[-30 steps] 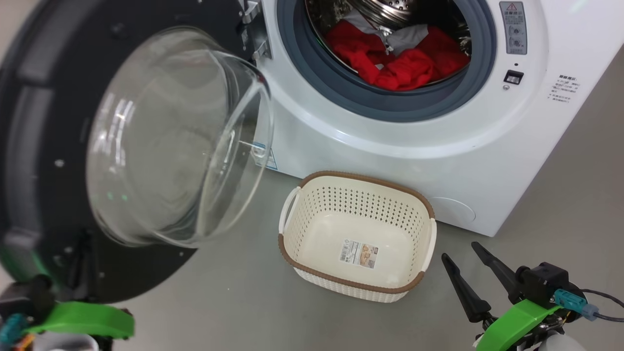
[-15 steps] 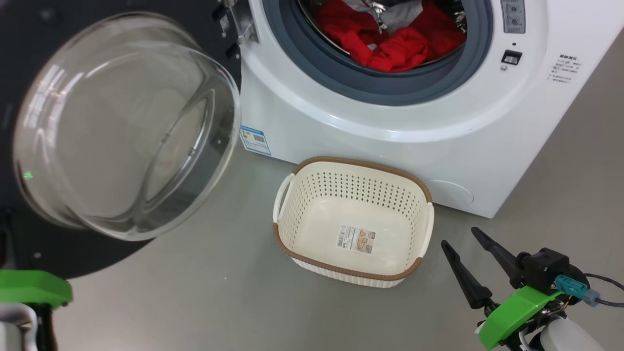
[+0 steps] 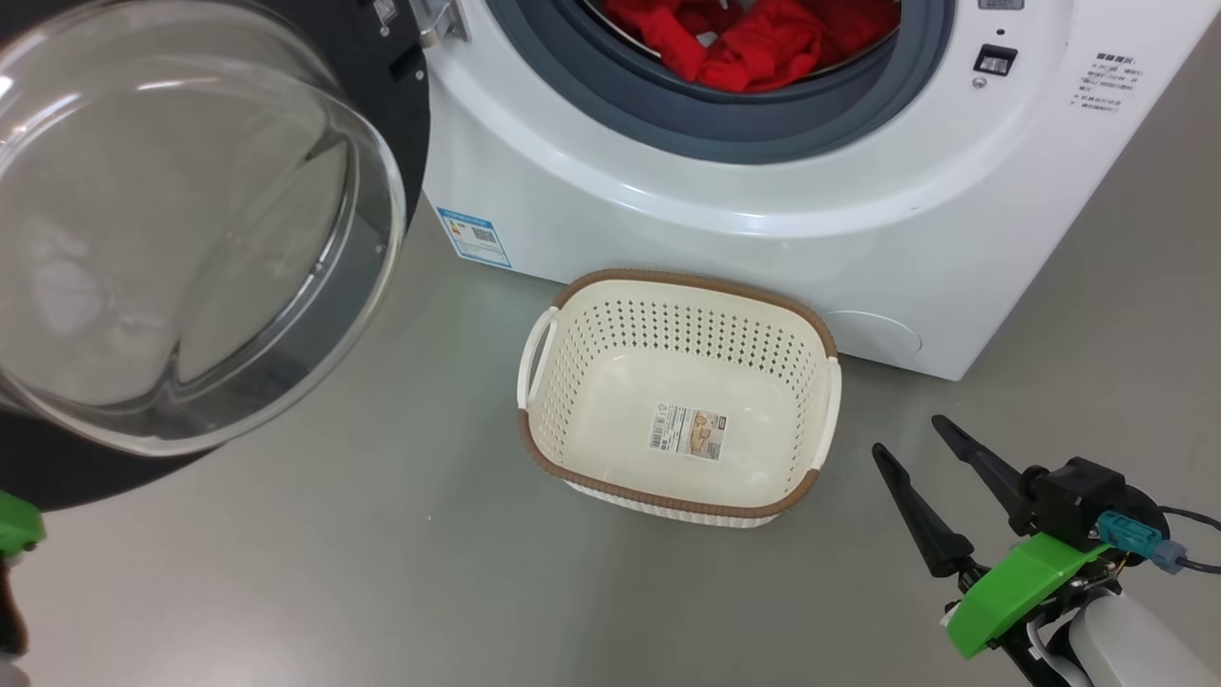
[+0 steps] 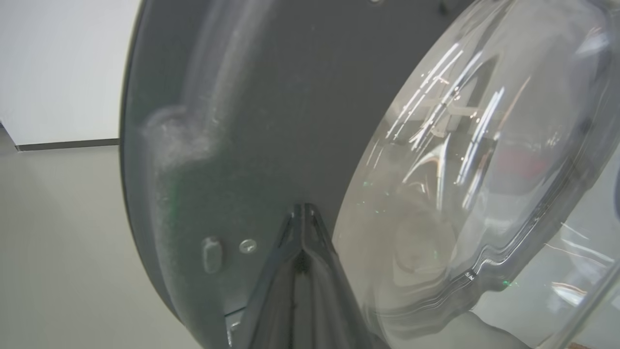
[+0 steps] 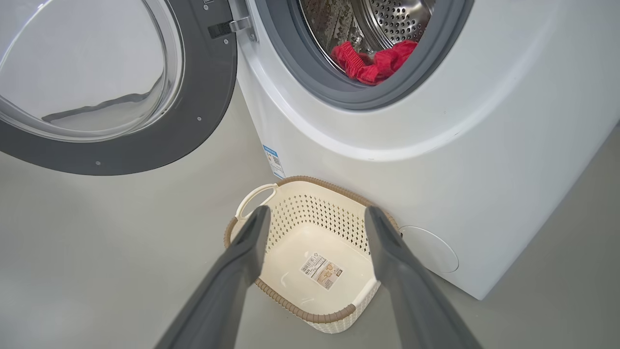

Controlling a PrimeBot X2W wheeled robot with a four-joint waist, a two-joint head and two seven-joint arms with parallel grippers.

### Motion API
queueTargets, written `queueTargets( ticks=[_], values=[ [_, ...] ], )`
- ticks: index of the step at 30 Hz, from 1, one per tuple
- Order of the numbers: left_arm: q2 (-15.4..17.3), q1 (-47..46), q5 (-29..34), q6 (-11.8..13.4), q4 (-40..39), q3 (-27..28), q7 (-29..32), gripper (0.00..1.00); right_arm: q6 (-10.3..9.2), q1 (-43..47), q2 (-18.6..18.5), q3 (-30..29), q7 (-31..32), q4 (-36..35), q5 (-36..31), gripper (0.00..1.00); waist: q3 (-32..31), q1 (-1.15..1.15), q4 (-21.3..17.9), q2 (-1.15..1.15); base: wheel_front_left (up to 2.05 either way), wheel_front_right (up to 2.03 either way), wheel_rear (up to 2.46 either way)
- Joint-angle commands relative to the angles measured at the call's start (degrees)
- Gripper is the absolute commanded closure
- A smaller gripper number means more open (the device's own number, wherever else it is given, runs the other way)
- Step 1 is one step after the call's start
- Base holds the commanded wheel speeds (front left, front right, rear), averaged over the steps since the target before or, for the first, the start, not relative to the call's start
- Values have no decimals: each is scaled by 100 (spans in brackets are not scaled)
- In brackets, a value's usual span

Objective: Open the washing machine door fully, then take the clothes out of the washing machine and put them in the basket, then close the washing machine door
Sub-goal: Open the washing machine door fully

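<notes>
swinging wider, the black-rimmed round glass door (image 3: 191, 229) is baring red fabric clothes (image 3: 754, 43); left gripper (image 4: 302, 213) pushing, fingers pinched together, right gripper (image 3: 908, 436) spread wide, empty.

Bright, even light from above — shadows soft, a faint one on the grey floor (image 3: 382, 572) under the basket (image 3: 687, 280). Left wrist view: white streak glare on the washing machine door (image 4: 450, 121) glass, dark rim smeared, left gripper (image 4: 302, 213) soft — close to the lens.

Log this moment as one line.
door: open wide | clothes: inside washing machine | basket: empty, on floor | left tool: shut, by door's inner face | right tool: open, empty
</notes>
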Motion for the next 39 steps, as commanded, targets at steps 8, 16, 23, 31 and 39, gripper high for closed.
queueTargets(
  ticks=[8,16,23,31,39],
  values=[
    [566,-459,298,-113,284,398,-52,100,9,-154,-103,151,-69,-113,19,0,84,0,-88,0,0,0,0],
    [515,-471,382,-251,382,513,-52,100,9,-121,-83,162,-69,-80,30,0,-69,0,-73,0,0,0,0],
    [289,-148,374,-355,215,641,-52,77,9,-48,-52,211,-69,-51,75,0,-329,0,-14,0,0,0,0],
    [-227,534,309,-402,-447,691,-52,0,9,90,18,159,-69,-54,100,0,-584,0,17,0,0,0,0],
    [-730,1383,150,-407,-1302,453,-52,0,9,239,87,114,-69,-75,114,0,-785,0,-138,0,0,0,0]
  ],
)
